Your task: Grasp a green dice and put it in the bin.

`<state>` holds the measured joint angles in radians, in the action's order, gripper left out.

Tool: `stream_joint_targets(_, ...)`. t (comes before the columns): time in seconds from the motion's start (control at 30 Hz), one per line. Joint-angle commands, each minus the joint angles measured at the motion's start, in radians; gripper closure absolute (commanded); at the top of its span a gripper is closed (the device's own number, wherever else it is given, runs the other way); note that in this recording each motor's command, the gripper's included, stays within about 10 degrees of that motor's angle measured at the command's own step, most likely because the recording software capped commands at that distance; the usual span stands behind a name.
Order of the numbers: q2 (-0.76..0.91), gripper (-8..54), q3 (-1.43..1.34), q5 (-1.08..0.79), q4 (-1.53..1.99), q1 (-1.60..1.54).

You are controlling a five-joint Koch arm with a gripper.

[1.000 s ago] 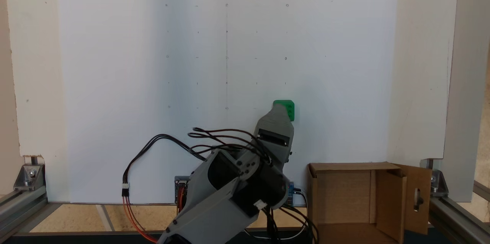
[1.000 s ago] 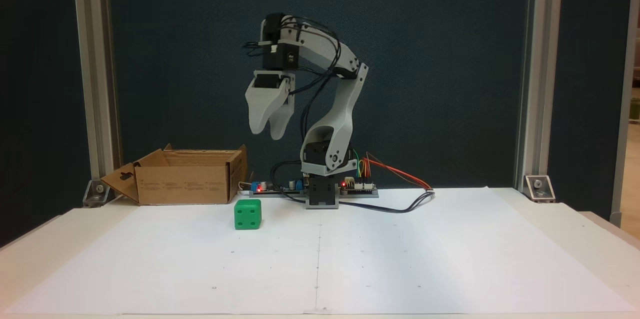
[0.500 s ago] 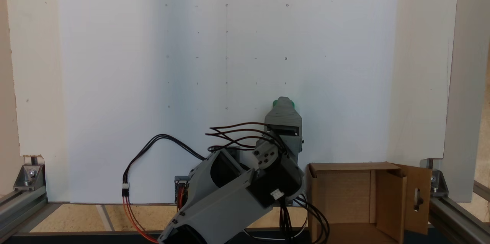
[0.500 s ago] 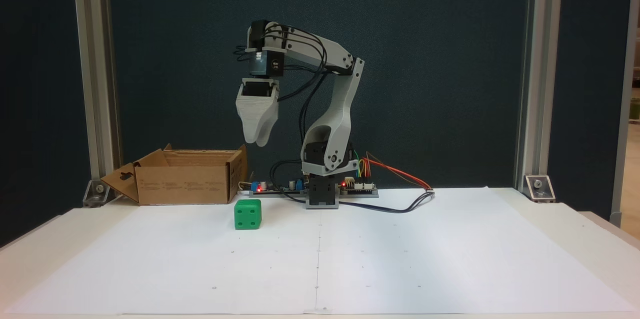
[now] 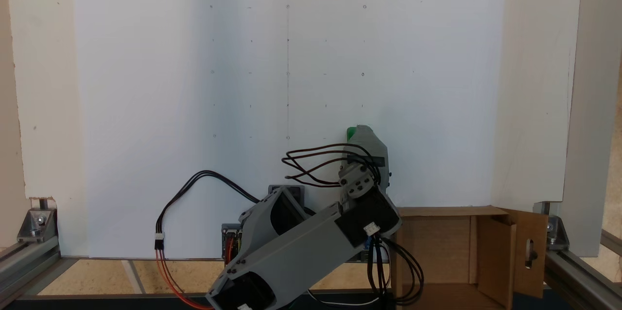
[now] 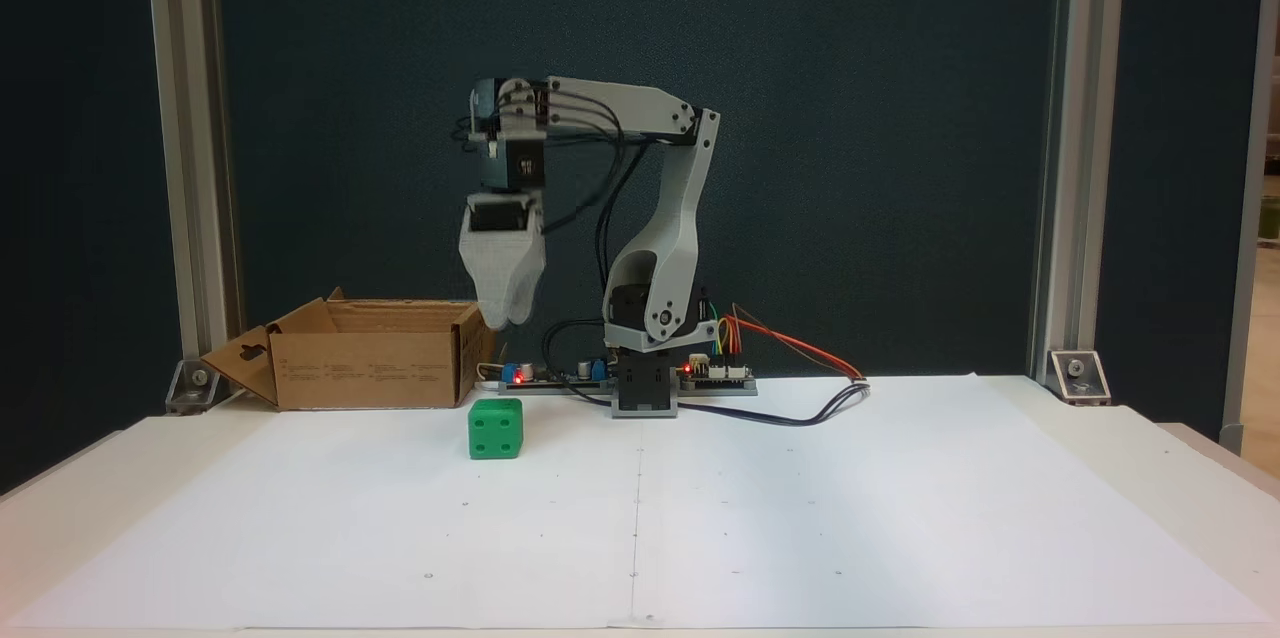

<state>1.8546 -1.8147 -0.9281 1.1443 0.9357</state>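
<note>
A white paper sheet (image 6: pixel 800 518) marked with a faint dot grid covers the table, framed at the corners by aluminium posts (image 6: pixel 190 158). The grey arm (image 6: pixel 670 218) rises from its base at the back edge and folds forward, with black cables (image 5: pixel 311 164) looping off its wrist. The bin (image 6: pixel 370 358), a brown cardboard box with open flaps, sits at the left of the base in a fixed view; one flap carries a slot cutout (image 5: pixel 529 251). The gripper (image 6: pixel 503 318) hangs pointing down, high above the paper, its tips level with the box's rim and just beside its right corner; its jaws overlap, so I cannot tell their spread. The green dice (image 6: pixel 495 429) rests on the paper below, apart from the gripper and near the box. From above, the gripper body hides most of the dice (image 5: pixel 350 132).
</note>
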Motion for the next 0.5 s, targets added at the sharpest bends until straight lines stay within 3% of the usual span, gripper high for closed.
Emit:
stream_joint_targets(0.0, 0.005, -2.5, -0.017, -0.080, -0.023, -0.002)
stream_joint_targets(0.47, 0.115, -2.5, -0.192, -0.064, -0.204, -0.012)
